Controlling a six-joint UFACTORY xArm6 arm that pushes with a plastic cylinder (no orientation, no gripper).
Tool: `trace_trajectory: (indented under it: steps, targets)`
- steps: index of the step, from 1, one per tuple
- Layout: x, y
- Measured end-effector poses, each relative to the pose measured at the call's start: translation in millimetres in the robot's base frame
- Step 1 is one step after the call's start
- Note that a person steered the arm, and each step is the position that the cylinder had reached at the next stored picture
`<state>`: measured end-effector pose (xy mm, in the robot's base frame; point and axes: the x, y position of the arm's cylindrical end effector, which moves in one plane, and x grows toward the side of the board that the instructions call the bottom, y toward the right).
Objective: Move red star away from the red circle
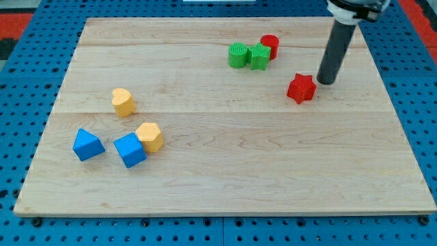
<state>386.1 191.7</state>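
Note:
The red star [300,88] lies on the wooden board at the view's upper right. The red circle [270,46] stands further toward the view's top left of it, touching a green block [259,57]. My tip [325,82] is just to the right of the red star, a small gap apart from it, at about the same height in the view.
A green circle [237,55] sits beside the green block. At the view's left are a yellow block [123,101], a yellow hexagon [149,137], a blue cube [130,149] and a blue triangle [88,144]. The board's right edge [403,116] is near my tip.

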Motion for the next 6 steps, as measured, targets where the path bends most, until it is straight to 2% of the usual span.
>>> trace_trajectory:
  steps: [1, 2, 3, 4, 6]
  targets:
    - [24.5, -38.9]
    - [19.9, -121.9]
    - [15.9, -88.4]
    - [-16.9, -90.1]
    - [-16.1, -203.5]
